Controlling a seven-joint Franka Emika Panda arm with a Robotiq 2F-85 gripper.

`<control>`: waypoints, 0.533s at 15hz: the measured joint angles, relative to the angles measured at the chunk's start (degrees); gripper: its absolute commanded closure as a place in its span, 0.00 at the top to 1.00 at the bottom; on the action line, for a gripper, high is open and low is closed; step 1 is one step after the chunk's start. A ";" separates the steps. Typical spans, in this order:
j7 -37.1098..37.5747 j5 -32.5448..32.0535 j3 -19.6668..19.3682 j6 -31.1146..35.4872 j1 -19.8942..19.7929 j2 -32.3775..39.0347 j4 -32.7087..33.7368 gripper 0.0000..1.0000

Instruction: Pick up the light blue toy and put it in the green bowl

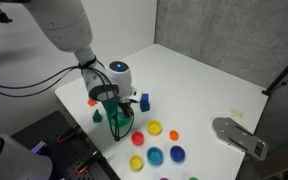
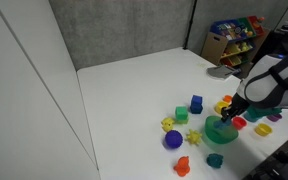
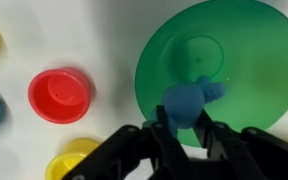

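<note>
In the wrist view my gripper [image 3: 181, 128] is shut on the light blue toy [image 3: 189, 100], a small knobbly blue piece, and holds it over the green bowl [image 3: 254, 60], which fills the upper right. In both exterior views the gripper hangs just above the bowl: gripper [image 1: 120, 112] over green bowl [image 1: 122, 128], and gripper [image 2: 231, 110] over green bowl [image 2: 222, 130]. The toy itself is too small to make out in the first exterior view but can be made out in the second.
A red cup [image 3: 60, 94] and yellow pieces [image 3: 72, 157] lie left of the bowl. Round blue, yellow and red cups [image 1: 154, 155], a dark blue block [image 1: 144, 101] and an orange piece [image 1: 92, 101] surround it. A toy shelf [image 2: 234, 38] stands behind.
</note>
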 measured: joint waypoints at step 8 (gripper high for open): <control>2.70 -6.88 -6.45 2.52 2.64 2.94 4.50 0.22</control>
